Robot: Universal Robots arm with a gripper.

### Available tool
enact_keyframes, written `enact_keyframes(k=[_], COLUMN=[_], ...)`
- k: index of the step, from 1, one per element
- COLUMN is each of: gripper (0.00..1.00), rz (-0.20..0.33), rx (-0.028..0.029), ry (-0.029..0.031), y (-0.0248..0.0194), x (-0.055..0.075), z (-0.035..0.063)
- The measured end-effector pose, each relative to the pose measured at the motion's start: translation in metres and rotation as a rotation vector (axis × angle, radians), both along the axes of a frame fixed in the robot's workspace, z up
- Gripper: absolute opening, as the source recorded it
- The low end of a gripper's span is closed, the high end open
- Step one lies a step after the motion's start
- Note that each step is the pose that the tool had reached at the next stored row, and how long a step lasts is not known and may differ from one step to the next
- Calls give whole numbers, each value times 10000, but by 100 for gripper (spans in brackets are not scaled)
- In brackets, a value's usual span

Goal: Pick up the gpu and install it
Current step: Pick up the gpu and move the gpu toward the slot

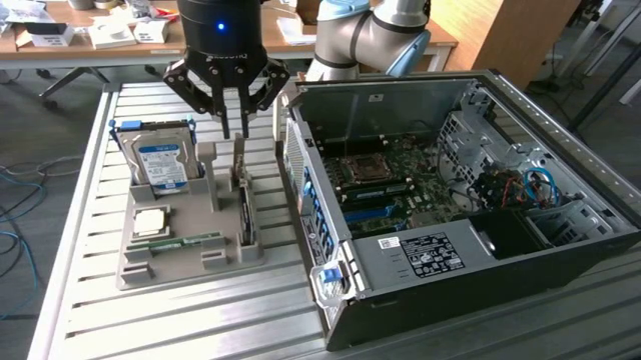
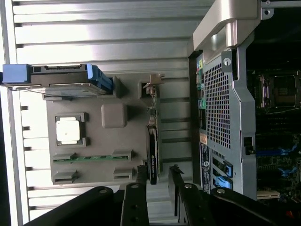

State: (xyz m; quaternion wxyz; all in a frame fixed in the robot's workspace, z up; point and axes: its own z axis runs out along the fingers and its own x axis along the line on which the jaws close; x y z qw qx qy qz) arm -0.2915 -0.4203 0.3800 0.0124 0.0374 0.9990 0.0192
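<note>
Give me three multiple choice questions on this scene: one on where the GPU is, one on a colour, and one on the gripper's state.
1. Where is the gpu?
A. Standing on edge in the grey holder
B. Plugged into the motherboard
C. Lying flat on the table slats

2. What colour is the label on the hard drive?
A. Red
B. Blue
C. Yellow

3. How is the gripper?
A. Shut on the gpu
B. Shut on the hard drive
C. Open, holding nothing

Answers:
1 A: the card stands in a slot of the holder, beside the computer case.
2 B: a blue and white label faces the exterior view.
3 C: the wrist view shows a gap between its fingers, with nothing in it.
</note>
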Motion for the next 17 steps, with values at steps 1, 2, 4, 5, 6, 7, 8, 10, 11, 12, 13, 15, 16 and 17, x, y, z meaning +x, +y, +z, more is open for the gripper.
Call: enact_keyframes(k=[1,2,4,5,6,7,8,10,11,12,13,15,16,17], gripper=[35,35,42,42,42,42,42,42,42,42,42,42,42,42], rz=[0,0,0,0,0,0,0,0,0,0,0,0,0,0], rx=[0,-1,0,0,-1,2,2,1,1,2,2,1,1,2], ry=[0,0,0,0,0,-1,-2,0,0,-1,0,0,1,0], y=[0,0,0,0,0,0,0,0,0,0,0,0,0,0], x=[0,0,0,0,0,0,0,0,0,0,0,0,0,0], z=[0,0,0,0,-1,-8,-20,-44,-57,-71,-83,-96,-101,-109])
